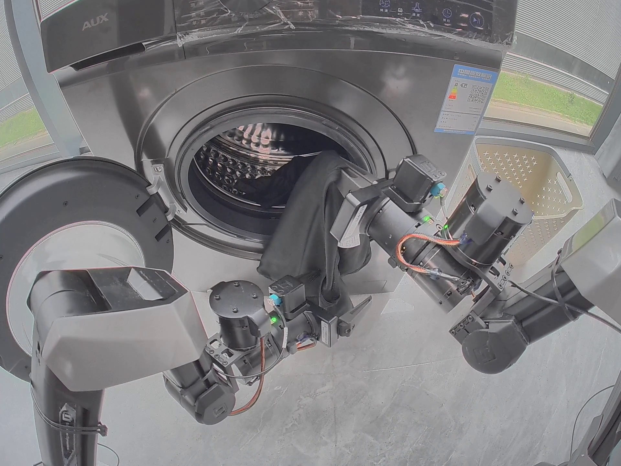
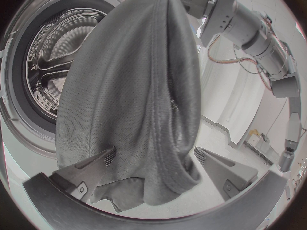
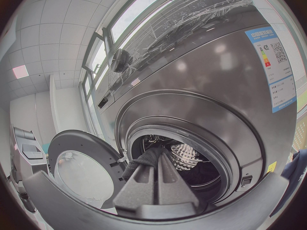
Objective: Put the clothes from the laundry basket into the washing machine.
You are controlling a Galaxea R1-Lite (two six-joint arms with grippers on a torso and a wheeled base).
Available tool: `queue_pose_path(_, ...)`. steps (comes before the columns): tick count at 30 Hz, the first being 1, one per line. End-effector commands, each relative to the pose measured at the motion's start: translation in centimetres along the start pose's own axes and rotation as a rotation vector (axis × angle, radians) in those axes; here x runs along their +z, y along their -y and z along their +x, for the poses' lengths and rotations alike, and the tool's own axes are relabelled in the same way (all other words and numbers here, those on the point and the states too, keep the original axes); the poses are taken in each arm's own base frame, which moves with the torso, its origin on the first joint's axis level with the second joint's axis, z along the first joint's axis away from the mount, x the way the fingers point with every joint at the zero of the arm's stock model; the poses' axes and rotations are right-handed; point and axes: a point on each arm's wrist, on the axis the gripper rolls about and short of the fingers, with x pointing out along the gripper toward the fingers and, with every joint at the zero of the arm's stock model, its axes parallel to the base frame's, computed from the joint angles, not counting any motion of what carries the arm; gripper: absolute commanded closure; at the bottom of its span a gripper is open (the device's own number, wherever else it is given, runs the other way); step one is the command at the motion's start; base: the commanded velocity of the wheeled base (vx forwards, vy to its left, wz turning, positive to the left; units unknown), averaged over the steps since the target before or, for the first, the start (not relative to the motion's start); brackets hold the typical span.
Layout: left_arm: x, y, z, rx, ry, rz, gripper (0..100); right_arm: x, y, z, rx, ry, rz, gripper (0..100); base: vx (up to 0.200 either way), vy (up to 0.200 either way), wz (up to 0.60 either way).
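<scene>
Right tool (image 1: 339, 179) at the right rim of the washing machine (image 1: 414, 85) opening, fingers (image 3: 140, 182) pressed together and gripping a fold of the dark garment (image 1: 304, 228). Left tool (image 2: 154, 150) lower down, in front of the machine and well above the floor (image 1: 401, 396), spread wide with one finger on each side of the garment's hanging end (one fingertip seemingly against the cloth), not closed on it. Garment hanging from the right tool in front of the opening: upper part held outside the steel drum (image 1: 233, 156), lower part hanging down the machine's front panel in long folds, with a stitched seam running down its length in the left wrist view. Door (image 1: 71, 228) swung fully out to the left of the opening, round window pale against the dark frame. Beige laundry basket (image 1: 537, 189) on the floor just beside the machine's right side, with a perforated wall and a handle slot near its rim. Blue label (image 1: 469, 98) stuck near the upper right corner of the front panel. Clear plastic film wrapped over the control panel (image 1: 414, 8) along the top edge of the machine.
</scene>
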Motion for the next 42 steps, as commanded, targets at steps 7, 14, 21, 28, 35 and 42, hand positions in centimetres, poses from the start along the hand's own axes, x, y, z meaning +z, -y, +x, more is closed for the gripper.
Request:
queue_pose_path(7, -0.7, -0.9, 1.1, 0.091, 0.018, 0.001, 100, 0.0, 0.1, -0.1, -0.001, -0.001, 0.000, 100, 0.000, 0.000, 0.00)
queue_pose_path(14, 1.9, -1.7, -0.2, 0.147, 0.062, 0.006, 100, 0.6, 0.6, -0.8, -0.014, -0.004, -0.001, 100, 0.000, 0.000, 0.00)
queue_pose_path(21, 5.9, -1.3, -5.6, 0.160, 0.073, 0.014, 100, 0.7, 1.4, -2.9, -0.035, -0.052, -0.008, 100, 0.000, 0.000, 0.00)
queue_pose_path(28, 9.9, -2.5, -11.7, 0.229, 0.146, 0.018, 100, 1.2, 1.3, -6.3, -0.040, -0.119, 0.004, 100, 0.000, 0.000, 0.00)
queue_pose_path(35, 11.2, -5.0, -12.7, 0.303, 0.194, 0.049, 100, 2.0, 1.5, -8.0, -0.050, -0.136, 0.001, 100, 0.000, 0.000, 0.00)
queue_pose_path(42, 12.6, -5.0, -12.9, 0.298, 0.250, 0.071, 100, 2.5, 1.6, -8.0, -0.050, -0.116, 0.002, 100, 0.000, 0.000, 0.00)
